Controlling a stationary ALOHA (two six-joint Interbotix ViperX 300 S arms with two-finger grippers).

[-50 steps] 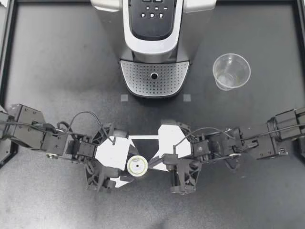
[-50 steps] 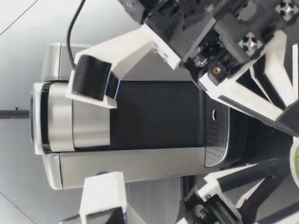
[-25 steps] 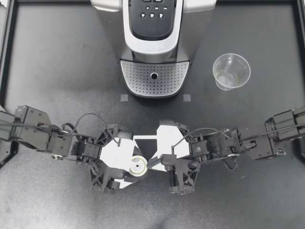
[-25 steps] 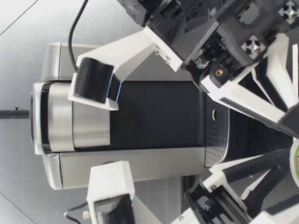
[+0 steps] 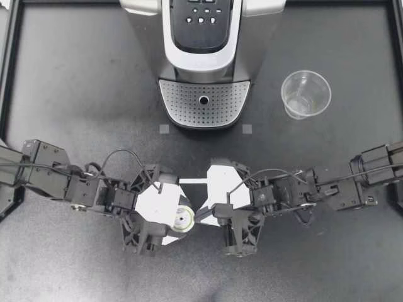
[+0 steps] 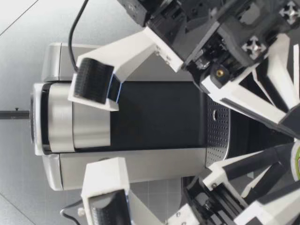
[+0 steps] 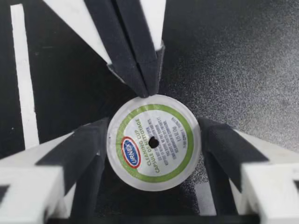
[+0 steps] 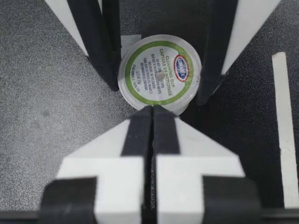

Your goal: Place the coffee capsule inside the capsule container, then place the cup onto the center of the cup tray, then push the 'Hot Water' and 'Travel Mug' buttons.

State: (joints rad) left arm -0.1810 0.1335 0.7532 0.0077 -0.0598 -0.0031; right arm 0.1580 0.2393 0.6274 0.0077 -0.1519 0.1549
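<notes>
Coffee capsule (image 5: 183, 219) gripped near the surface's near edge, mid-width.
From above I see my left gripper (image 5: 181, 219) and right gripper (image 5: 200, 217) crowding it; only the wrist views show the left fingers (image 7: 88, 149) clamping its sides and the right pair pressed together, tips against its rim.
</notes>
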